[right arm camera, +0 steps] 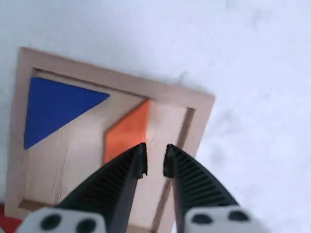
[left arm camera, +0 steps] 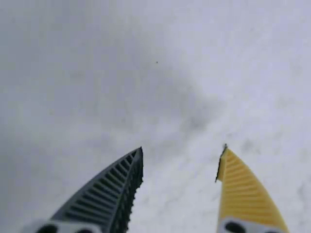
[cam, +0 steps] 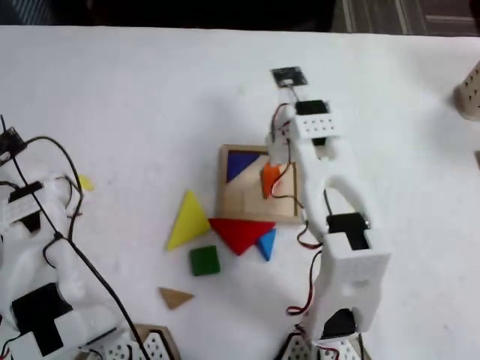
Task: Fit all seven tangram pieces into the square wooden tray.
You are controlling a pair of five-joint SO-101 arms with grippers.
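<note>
Our right hand (right arm camera: 154, 160) hangs over the square wooden tray (right arm camera: 194, 104), fingers only a narrow slit apart with nothing between them. The orange piece (right arm camera: 127, 131) lies in the tray just beside one fingertip, and the blue triangle (right arm camera: 56, 104) sits beyond it in a corner. Between our two hands, outside the tray, lie the yellow triangle (cam: 187, 220), red triangle (cam: 240, 232) and green square (cam: 204, 260). Our left hand (left arm camera: 180, 158) is spread wide over the bare worktop (left arm camera: 146, 73).
</note>
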